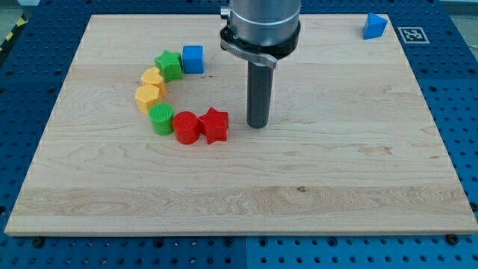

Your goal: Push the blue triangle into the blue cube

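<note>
The blue triangle point(374, 26) sits at the board's top right corner. The blue cube point(193, 59) stands at the upper left, touching a green star-shaped block point(169, 65). My tip point(258, 124) rests on the board near the middle, just right of the red star block point(215, 125) and apart from it. The tip is far left of and below the blue triangle, and right of and below the blue cube.
Blocks form an arc from the blue cube: the green star, two yellow blocks point(152, 78) point(148, 96), a green cylinder point(161, 118), a red cylinder point(186, 127) and the red star. The wooden board point(336, 187) lies on a blue perforated table.
</note>
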You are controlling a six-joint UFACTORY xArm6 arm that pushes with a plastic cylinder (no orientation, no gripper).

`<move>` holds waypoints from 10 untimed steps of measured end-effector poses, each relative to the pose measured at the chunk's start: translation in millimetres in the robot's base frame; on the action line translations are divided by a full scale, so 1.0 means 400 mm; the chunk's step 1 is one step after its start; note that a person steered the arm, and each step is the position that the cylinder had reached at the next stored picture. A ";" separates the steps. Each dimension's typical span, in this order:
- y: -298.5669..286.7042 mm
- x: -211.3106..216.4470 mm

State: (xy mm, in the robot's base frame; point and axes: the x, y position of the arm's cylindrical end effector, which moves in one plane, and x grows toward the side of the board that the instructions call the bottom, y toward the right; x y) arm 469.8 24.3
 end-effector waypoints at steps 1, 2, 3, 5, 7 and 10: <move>-0.038 0.025; -0.087 0.022; -0.089 0.017; 0.020 -0.028; 0.448 -0.202; 0.731 -0.644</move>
State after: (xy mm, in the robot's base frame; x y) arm 212.3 316.8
